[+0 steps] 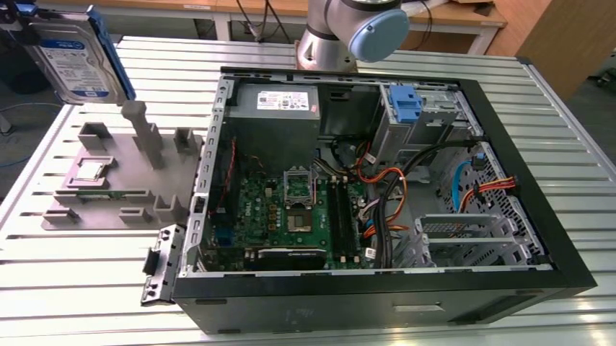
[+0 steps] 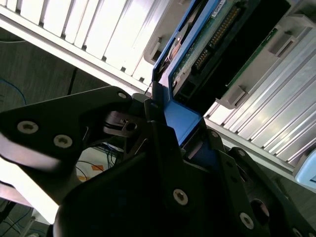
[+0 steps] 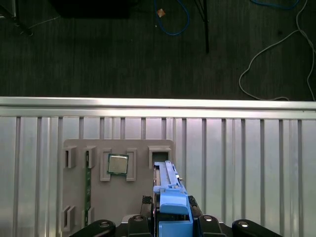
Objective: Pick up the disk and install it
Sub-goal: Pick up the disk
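The disk (image 1: 72,54), a silver drive with a white-and-blue label and blue side rails, hangs in the air at the exterior view's far upper left, above the grey parts holder (image 1: 115,173). My gripper (image 3: 170,226) is shut on the disk (image 3: 169,195), clamping its blue rail between the dark fingers (image 2: 148,118). In the first wrist view the disk is seen edge-on, over the holder's empty slot (image 3: 160,154). The second wrist view shows the disk's green circuit-board side (image 2: 207,44). The open computer case (image 1: 385,180) lies to the exterior view's right.
The holder also carries a small square CPU chip (image 1: 89,169) and a memory stick (image 1: 97,193). Inside the case are a grey power supply (image 1: 274,101), a drive cage with a blue caddy (image 1: 405,101), the motherboard (image 1: 288,209) and loose cables (image 1: 385,194). The arm's base (image 1: 337,36) stands behind the case.
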Controlling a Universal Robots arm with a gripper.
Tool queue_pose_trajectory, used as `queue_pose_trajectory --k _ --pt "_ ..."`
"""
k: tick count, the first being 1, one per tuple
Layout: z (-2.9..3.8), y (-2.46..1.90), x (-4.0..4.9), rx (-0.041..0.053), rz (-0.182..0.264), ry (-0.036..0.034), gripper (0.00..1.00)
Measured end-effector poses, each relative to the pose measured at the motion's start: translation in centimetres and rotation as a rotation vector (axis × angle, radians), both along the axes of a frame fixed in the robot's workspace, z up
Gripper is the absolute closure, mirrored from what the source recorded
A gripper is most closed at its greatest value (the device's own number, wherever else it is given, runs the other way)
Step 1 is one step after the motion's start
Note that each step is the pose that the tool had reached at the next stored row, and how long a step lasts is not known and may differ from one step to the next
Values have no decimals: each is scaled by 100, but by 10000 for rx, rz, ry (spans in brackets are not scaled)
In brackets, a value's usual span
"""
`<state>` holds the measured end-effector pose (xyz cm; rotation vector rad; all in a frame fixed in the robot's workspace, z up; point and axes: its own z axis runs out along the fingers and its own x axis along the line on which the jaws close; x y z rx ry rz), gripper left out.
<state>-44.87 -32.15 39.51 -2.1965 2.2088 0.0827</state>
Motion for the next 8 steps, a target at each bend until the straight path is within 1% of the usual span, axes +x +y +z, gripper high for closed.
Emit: queue_pose_trajectory --k 8 --pt "42 0 0 -1 0 1 63"
